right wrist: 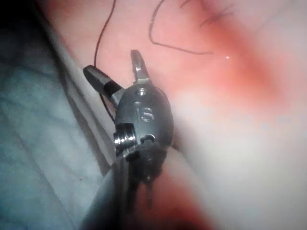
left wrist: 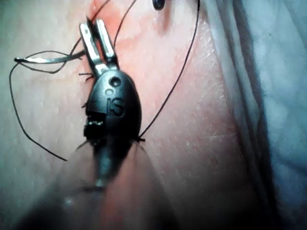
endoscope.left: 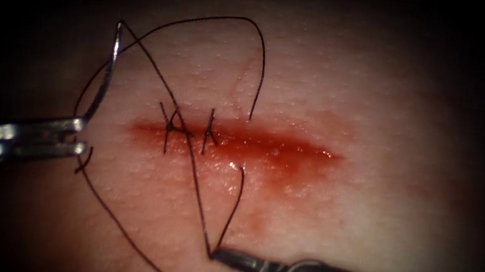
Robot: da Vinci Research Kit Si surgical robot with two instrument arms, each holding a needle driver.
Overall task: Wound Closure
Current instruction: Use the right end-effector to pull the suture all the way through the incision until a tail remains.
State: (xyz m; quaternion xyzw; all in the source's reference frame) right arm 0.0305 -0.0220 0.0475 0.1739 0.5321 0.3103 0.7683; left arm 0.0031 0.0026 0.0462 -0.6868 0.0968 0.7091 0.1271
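Note:
The tissue (endoscope.left: 379, 96) has a red horizontal cut (endoscope.left: 289, 153) with two dark stitches (endoscope.left: 174, 126) at its left end. My left tool (endoscope.left: 81, 136) comes in from the left, left of the cut, shut on the curved needle (endoscope.left: 108, 74) at its lower end. The needle rises free of the tissue, and the thread leaves its top. That thread (endoscope.left: 198, 209) runs down across the stitches to my right tool (endoscope.left: 219, 255), below the cut. There it bends sharply at one jaw tip and climbs back into the tissue. In the right wrist view the right tool (right wrist: 111, 62) has its jaws spread apart.
Red fluid (endoscope.left: 264, 156) lies along the cut and stains the tissue below it. A large slack loop of thread (endoscope.left: 231, 18) arcs above the cut, and its tail trails off the lower edge. Grey-blue cloth (left wrist: 278, 96) (right wrist: 38, 143) borders the tissue.

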